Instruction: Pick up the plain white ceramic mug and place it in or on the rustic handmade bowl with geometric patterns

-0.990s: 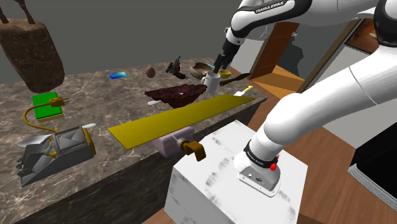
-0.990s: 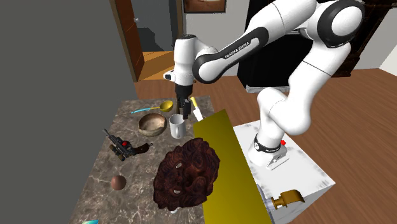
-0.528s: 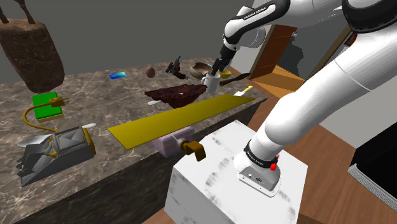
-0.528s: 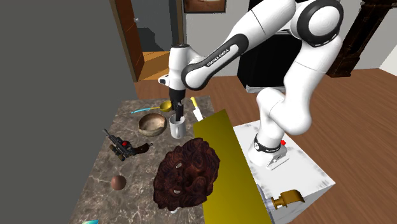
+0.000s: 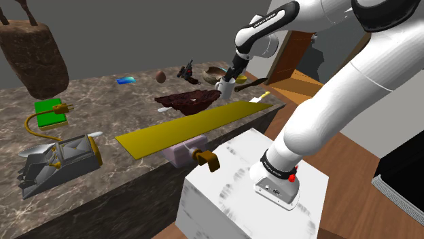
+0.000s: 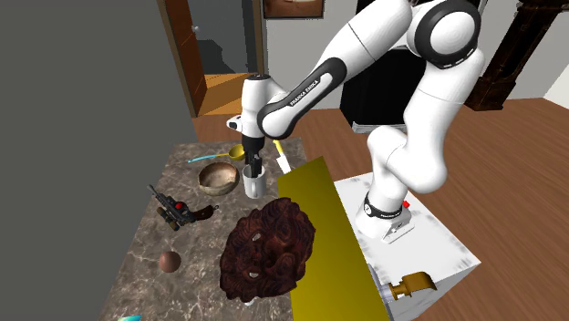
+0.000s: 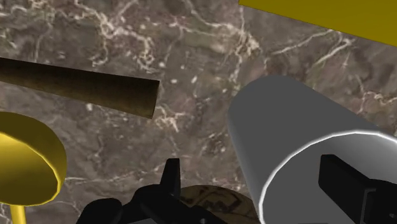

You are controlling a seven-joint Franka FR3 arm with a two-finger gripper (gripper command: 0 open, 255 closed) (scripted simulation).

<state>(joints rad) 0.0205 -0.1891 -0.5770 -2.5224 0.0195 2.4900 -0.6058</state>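
dark marble tabletop (image 5: pixel 102 95), rim grasp lining up

the pale grey mug (image 6: pixel 253 182) sits just beside the brown bowl (image 6: pixel 218 178). your jaws are open astride its wall, one finger inside. go slightly deeper, squeeze squarely, lift straight up.

A dark marble counter (image 5: pixel 102 95) ran beneath a plain grey wall (image 5: pixel 136 34) in the shoulder view. Reddish-brown wood floor (image 5: pixel 353 204) spread past the counter's end, and a brown wooden door (image 5: pixel 293 51) stood ajar behind it. In the second exterior view the grey wall filled the picture's left, with the door beside it opening onto lighter, orange-toned boards. A white wall (image 6: pixel 342 23) carried a framed picture (image 6: pixel 294 7) at the top edge, and dark furniture (image 6: pixel 524 50) stood at the upper right. Light fell evenly.
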